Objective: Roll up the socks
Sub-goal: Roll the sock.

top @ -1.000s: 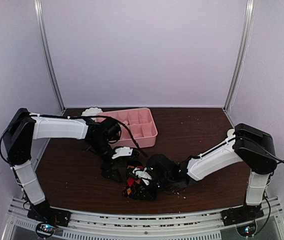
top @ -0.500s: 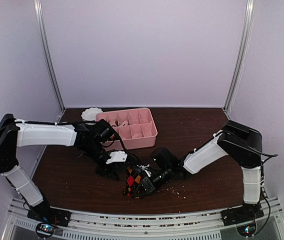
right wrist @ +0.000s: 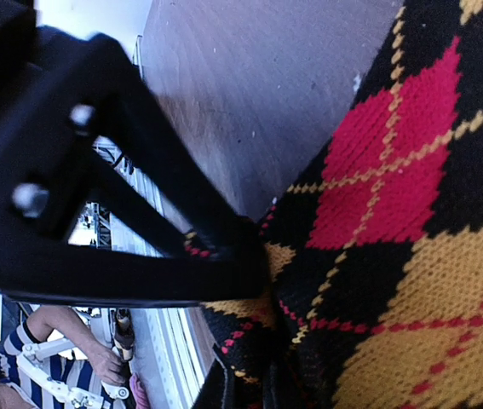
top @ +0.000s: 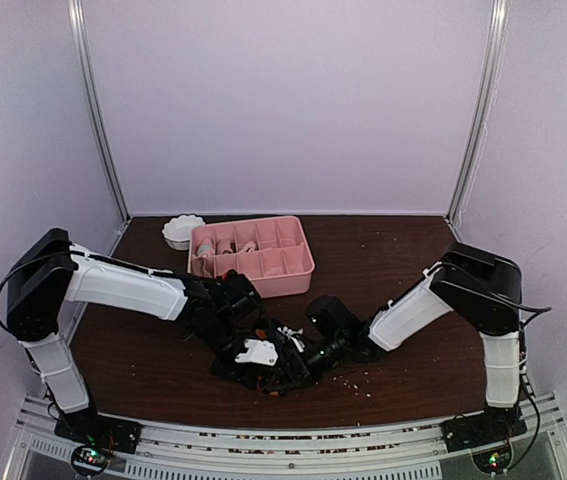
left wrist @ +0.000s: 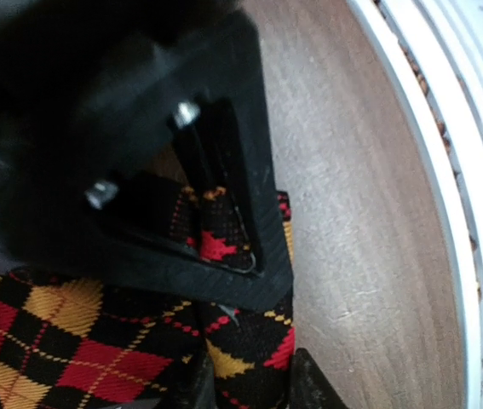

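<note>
Argyle sock (left wrist: 62,341), black with red, orange and yellow diamonds, is found bunched on the dark wooden table (top: 403,270) near its front edge, roughly midway between the two arm bases. In the overhead view it is largely covered by both grippers. The left gripper (top: 268,368) is lowered onto the bundle from the left. In its wrist view a fold of the sock is seen near the dark fingertips (left wrist: 309,388), and the jaws are recorded as still closing, not yet pinching the fabric. The right gripper (top: 301,352) is set against the same bundle from the right, its jaws pressed nearly together with gathered fabric caught at the tips. The two grippers are just beside each other, and a framed black finger is seen laid across the sock. A pink compartment tray (top: 301,282) is noted farther back, well apart from the sock, with a small white scalloped bowl (top: 183,230) just beside its far-left corner. Pale crumbs (top: 355,382) are scattered right of the grippers.
</note>
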Available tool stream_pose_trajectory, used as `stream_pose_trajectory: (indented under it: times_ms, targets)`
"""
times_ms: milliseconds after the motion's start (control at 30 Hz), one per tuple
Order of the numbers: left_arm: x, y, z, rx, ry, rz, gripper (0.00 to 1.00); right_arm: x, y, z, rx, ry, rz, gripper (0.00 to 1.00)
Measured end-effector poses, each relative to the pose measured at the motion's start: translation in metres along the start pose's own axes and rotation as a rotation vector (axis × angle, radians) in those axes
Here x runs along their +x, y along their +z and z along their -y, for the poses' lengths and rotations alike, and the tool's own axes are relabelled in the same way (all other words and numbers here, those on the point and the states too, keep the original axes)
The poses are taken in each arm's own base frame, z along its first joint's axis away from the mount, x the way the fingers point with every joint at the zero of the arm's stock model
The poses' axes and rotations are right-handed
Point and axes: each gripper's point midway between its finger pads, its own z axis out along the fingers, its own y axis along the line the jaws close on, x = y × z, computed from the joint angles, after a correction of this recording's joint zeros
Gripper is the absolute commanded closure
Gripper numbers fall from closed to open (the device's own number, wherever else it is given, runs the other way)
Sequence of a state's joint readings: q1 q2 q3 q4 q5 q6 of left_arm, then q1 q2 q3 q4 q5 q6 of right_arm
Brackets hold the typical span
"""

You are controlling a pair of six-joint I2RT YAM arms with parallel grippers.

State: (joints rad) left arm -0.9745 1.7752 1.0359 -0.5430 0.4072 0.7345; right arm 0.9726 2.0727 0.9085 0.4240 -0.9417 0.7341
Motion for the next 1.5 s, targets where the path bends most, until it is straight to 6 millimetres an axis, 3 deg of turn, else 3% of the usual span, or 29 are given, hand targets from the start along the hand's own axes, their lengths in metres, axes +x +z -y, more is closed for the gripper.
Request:
stream_pose_trajectory:
  times_ms: [233,333,533,667,867,1033,1067,1100,1233,1367,1500]
  targets:
    - [0.006,0.008,-0.005,-0.008,-0.009,-0.029,0.90,-0.005,-0.002,0.000,-0.011,0.037,0.047,1.00]
    - [0.006,0.007,-0.008,-0.007,-0.016,-0.041,1.00,-0.007,-0.003,0.000,-0.015,0.043,0.068,0.92]
    - [0.007,0.006,-0.014,0.033,-0.059,-0.025,1.00,-0.009,-0.009,0.004,0.034,0.022,0.137,0.80]
    - [-0.001,0.010,-0.025,0.109,-0.117,0.023,1.00,-0.010,-0.026,0.006,0.081,-0.020,0.229,0.62]
    - [0.001,0.009,-0.037,0.224,-0.236,0.080,1.00,-0.004,-0.044,0.008,0.183,-0.075,0.350,0.55]
    - [0.002,0.010,-0.037,0.281,-0.290,0.090,1.00,0.000,-0.070,0.016,0.285,-0.114,0.445,0.43]
    - [0.002,0.010,-0.037,0.287,-0.296,0.090,1.00,0.000,-0.076,0.019,0.314,-0.124,0.463,0.19]
    - [0.002,0.010,-0.036,0.292,-0.301,0.089,1.00,0.000,-0.081,0.022,0.339,-0.128,0.481,0.02]
    - [0.002,0.011,-0.035,0.318,-0.321,0.082,1.00,-0.005,-0.108,0.027,0.470,-0.179,0.575,0.00]
    - [0.001,0.012,-0.035,0.352,-0.349,0.085,1.00,0.008,-0.151,0.050,0.684,-0.184,0.657,0.00]
    - [0.001,0.012,-0.034,0.378,-0.372,0.090,1.00,0.006,-0.180,0.054,0.761,-0.174,0.758,0.03]
